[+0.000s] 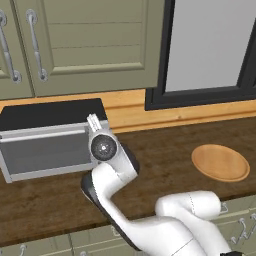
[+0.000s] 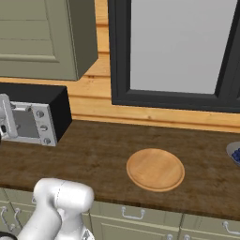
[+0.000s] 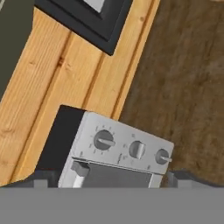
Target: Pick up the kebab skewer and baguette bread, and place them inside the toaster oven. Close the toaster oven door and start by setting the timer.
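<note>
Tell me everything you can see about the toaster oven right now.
The toaster oven is a boxy silver appliance with a black top, standing on the dark wooden counter against the pale wood backsplash, under the cabinets. Its grey glass door looks shut. Three round knobs sit in a row on its silver control panel. The open gripper hovers close in front of the knobs, not touching.

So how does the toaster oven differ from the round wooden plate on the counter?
The toaster oven is boxy, silver with a black top; the wooden plate is flat, round and tan. The oven stands against the wall at the left; the plate lies farther right, nearer the counter's front edge. Both rest on the dark wooden counter.
</note>
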